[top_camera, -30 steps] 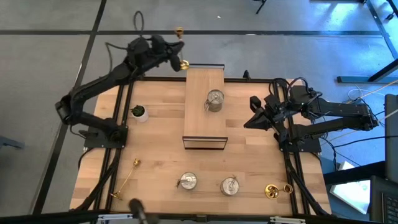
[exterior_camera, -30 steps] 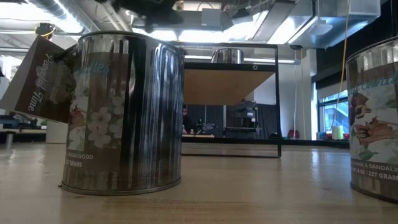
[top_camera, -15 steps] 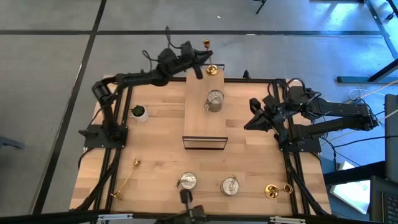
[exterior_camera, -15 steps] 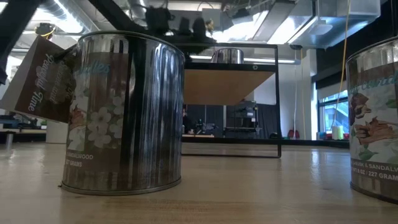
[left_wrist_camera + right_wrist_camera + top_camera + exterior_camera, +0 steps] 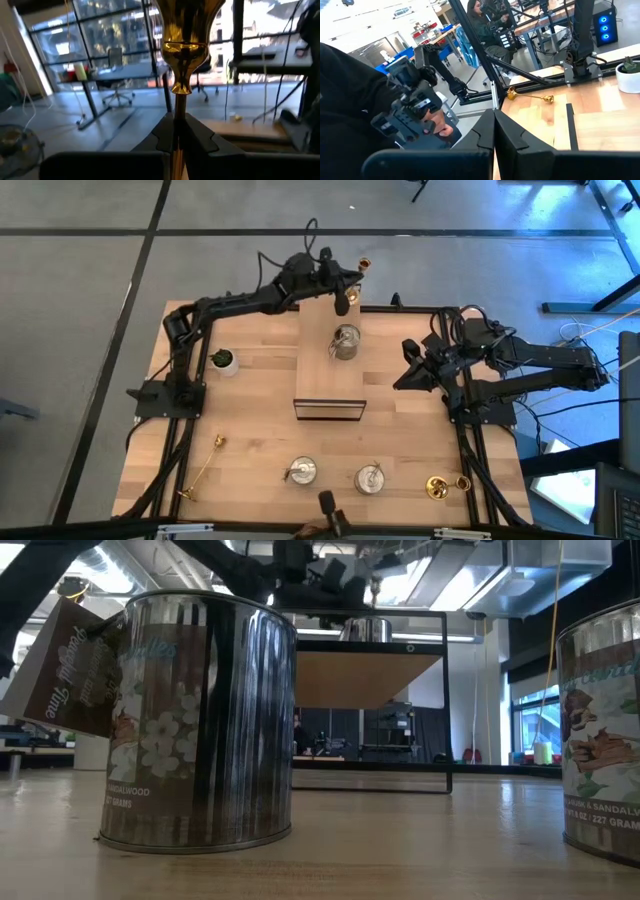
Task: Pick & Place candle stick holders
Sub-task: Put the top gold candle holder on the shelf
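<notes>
Presently, the left gripper (image 5: 340,283) is stretched over the far end of the raised wooden shelf (image 5: 328,370) at the table's middle, its fingers (image 5: 199,134) pressed tight on the thin stem of a gold candlestick (image 5: 183,60); the stick stands upright in the grasp, its cup (image 5: 364,263) beyond the table's far edge in the high view. One squat silver holder (image 5: 345,341) sits on the shelf, just on the near side of that gripper. Two more silver holders, one toward the left (image 5: 301,471) and one toward the right (image 5: 371,478), stand side by side near the front edge of the wooden table (image 5: 255,420); from the low view they fill the foreground as printed tins, the nearer (image 5: 200,720) carrying a paper tag. A second gold candlestick (image 5: 202,465) lies flat at the front left, and a gold piece with a round base (image 5: 440,487) stands at the front right. A small white pot with a green plant (image 5: 224,361) stands at the left side. The right gripper (image 5: 409,365) waits over the table's right side beside the shelf, fingers (image 5: 512,132) together and holding nothing.
</notes>
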